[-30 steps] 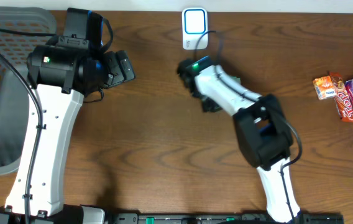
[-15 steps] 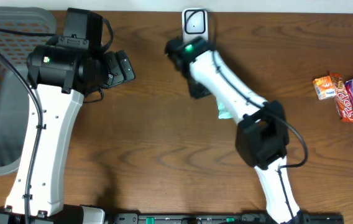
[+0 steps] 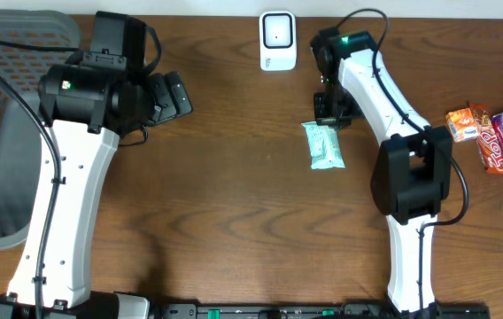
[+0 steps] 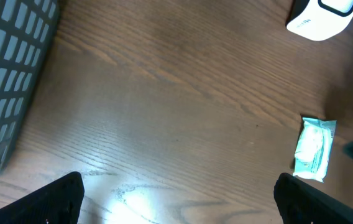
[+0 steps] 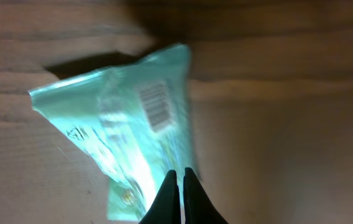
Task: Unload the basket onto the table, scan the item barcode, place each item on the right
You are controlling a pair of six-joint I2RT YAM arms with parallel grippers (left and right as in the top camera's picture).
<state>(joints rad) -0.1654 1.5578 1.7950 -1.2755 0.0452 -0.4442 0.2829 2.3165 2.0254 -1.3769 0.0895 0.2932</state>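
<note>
1. Seen from overhead, a brown table (image 3: 234, 221) carries a white scanner (image 3: 277, 40) at its 12 o'clock edge.
2. A pale green packet (image 3: 324, 146) lies flat on the wood, at about 5 o'clock from the scanner and apart from it.
3. The right gripper (image 3: 327, 120) sits at the packet's 12 o'clock end.
4. In the right wrist view, its fingers (image 5: 166, 199) are pressed tightly together. Their tips lie over the packet's edge, but whether they pinch the wrapper cannot be told.
5. The packet's barcode (image 5: 156, 112) faces this wrist camera.
6. The left gripper (image 4: 178, 180) hovers toward 10 o'clock, fingers spread wide and holding nothing.
7. A grey mesh basket (image 3: 3, 133) stands at far 9 o'clock.
8. Bright snacks (image 3: 491, 133) lie at 3 o'clock.
</note>
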